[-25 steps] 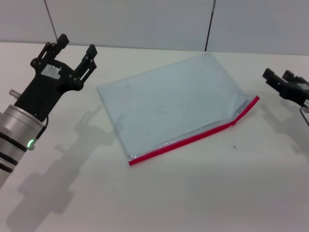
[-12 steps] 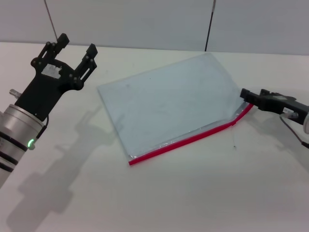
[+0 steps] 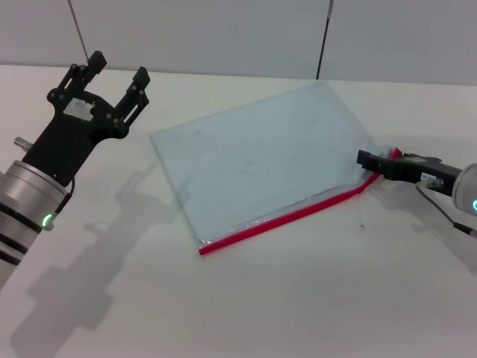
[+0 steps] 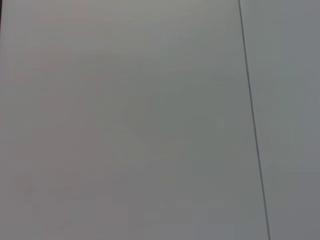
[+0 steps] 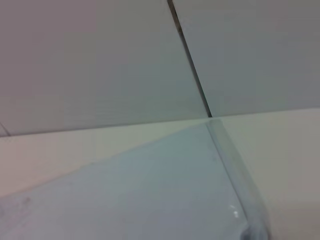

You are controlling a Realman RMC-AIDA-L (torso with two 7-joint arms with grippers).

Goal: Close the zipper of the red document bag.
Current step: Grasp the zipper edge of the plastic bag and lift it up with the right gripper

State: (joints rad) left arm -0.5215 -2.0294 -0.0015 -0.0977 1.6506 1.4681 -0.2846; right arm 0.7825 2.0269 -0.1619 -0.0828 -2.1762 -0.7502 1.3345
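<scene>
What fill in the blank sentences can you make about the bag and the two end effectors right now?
1. The zipper trim is coloured ____.
2. The end effector at the bag's zipper corner is the ____ end effector.
3. The left end effector is raised with its fingers ____.
4. The red document bag lies flat on the ____.

Missing words: red; right; open; table

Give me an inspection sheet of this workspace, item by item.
Surface: white table, bare around the bag.
Job's things: red document bag lying flat; zipper along its near long edge, kinked upward near the right end.
Clutter: nothing seen.
End effectors: left end effector raised over the table's left side, fingers spread; right end effector low at the zipper's right end.
Cables: thin cable by the right arm.
Surroundings: grey wall panels with dark seams.
</scene>
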